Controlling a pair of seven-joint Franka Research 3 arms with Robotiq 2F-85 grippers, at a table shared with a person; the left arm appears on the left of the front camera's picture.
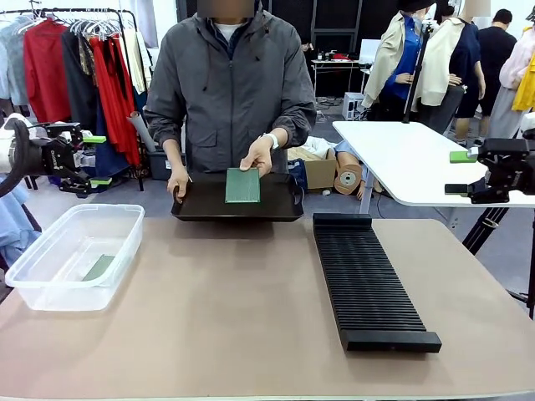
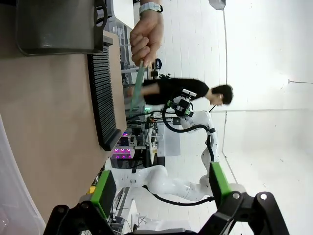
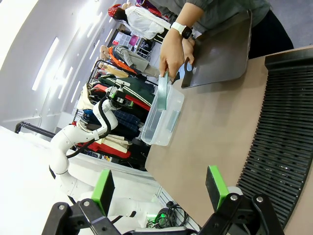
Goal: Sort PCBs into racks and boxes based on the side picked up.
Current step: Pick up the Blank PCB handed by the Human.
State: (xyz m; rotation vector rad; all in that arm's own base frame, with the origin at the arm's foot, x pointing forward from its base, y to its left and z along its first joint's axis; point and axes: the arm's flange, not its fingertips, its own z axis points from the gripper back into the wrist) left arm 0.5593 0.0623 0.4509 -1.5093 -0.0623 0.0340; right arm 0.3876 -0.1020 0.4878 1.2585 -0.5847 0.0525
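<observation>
Front view: a hand (image 1: 257, 155) holds a board (image 1: 242, 185) at twelve o'clock over the tray (image 1: 201, 205); my left end effector (image 1: 97, 160) and right end effector (image 1: 460, 173) hover spread, empty. Handover looks next: reach, pinch its edge.

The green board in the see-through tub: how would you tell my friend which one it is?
Find the brown table, then the clear tub at its left end, on the robot's left. The board lies flat on the tub's floor, near the front. The other board is held by a person's hand over the black tray; this one lies alone, untouched.
</observation>
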